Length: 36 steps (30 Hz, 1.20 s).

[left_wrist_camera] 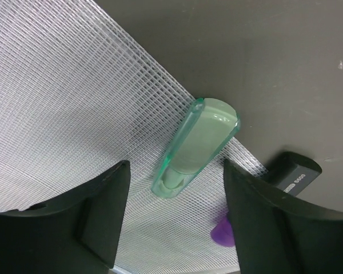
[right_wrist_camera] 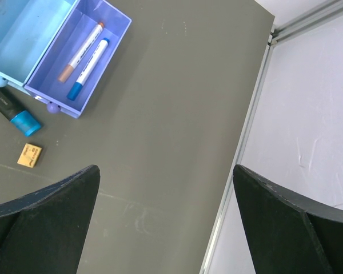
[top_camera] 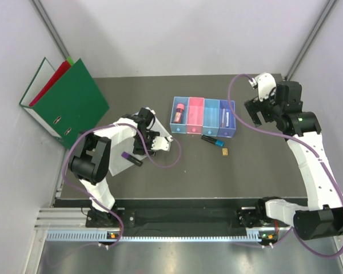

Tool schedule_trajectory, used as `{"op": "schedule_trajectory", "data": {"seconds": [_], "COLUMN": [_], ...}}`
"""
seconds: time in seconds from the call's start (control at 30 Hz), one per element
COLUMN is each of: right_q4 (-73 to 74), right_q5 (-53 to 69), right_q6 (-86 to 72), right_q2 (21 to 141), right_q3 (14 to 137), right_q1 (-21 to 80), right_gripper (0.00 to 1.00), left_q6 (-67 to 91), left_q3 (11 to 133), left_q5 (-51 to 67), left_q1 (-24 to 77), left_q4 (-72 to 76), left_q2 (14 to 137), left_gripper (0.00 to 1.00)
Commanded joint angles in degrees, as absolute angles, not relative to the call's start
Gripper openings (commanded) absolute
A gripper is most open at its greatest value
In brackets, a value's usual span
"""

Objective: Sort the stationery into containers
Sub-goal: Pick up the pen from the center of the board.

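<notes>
Hovering over the clear sleeve [left_wrist_camera: 74, 103], the left gripper [left_wrist_camera: 175, 171] has its jaws spread, and the green highlighter [left_wrist_camera: 197, 145] lies between them with a gap on each side, touching neither finger. The highlighter rests on the sleeve's meshed surface, its rounded end at the sleeve's edge and pointing toward 1 o'clock in the left wrist view. At 4 o'clock of it, a black marker with a purple cap [top_camera: 131, 158] lies half off the sleeve on the dark table [top_camera: 160, 182].

From above, 4 joined bins stand in a row at the table's middle, at 2 o'clock of the left gripper: the light blue bin [top_camera: 180, 127], pink bin [top_camera: 196, 117], blue bin [top_camera: 211, 117] and purple bin [top_camera: 226, 119]. A glue stick [top_camera: 179, 111] lies in the light blue bin, and 2 pens [right_wrist_camera: 86, 57] lie side by side in the purple one. At 6 o'clock of the blue bin, just beside it, lies a black marker with a blue cap [top_camera: 211, 139], and a tan block [top_camera: 224, 152] sits near that marker at 5 o'clock.

At 3 o'clock of the row, the right gripper [right_wrist_camera: 166, 228] is spread wide and holds nothing. Green and red binders [top_camera: 68, 100] lean at the table's 10 o'clock corner.
</notes>
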<state>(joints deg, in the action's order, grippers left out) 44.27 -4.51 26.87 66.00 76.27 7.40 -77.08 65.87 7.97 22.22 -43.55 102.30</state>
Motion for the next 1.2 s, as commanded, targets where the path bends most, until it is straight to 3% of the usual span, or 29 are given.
{"op": "schedule_trajectory", "data": {"seconds": [0.0,0.13,0.2,0.23,0.63,0.97,1.17], "right_q4": [43.5,43.4,43.5,43.2,42.9,41.8,38.0], "right_q5": [-5.0,-5.4,-5.6,-5.7,-5.9,-6.8,-13.0], "right_q6": [27.0,27.0,27.1,27.2,26.8,26.8,23.4], "right_q2": [66.2,65.9,65.6,65.6,65.7,64.5,62.7], "right_q3": [78.8,78.6,78.2,78.2,79.4,78.2,73.6], "right_q1": [8.6,8.8,8.9,8.9,9.4,9.5,9.1], "right_gripper": [1.00,1.00,1.00,1.00,1.00,1.00,1.00], "left_q6": [-78.2,-78.1,-78.1,-77.9,-72.7,-54.9,-40.8], "left_q3": [63.9,63.5,63.9,64.2,68.6,83.8,90.3], "left_q5": [8.8,8.4,8.1,8.1,12.2,24.5,30.7], "left_q1": [22.0,22.0,22.1,22.1,22.5,24.3,27.2], "left_q4": [-40.9,-40.1,-40.7,-40.9,-48.4,-54.2,-49.5], "left_q2": [103.7,105.1,105.5,105.9,100.7,96.7,97.3], "left_gripper": [0.64,0.40,0.20,0.00,0.00,0.00,0.00]}}
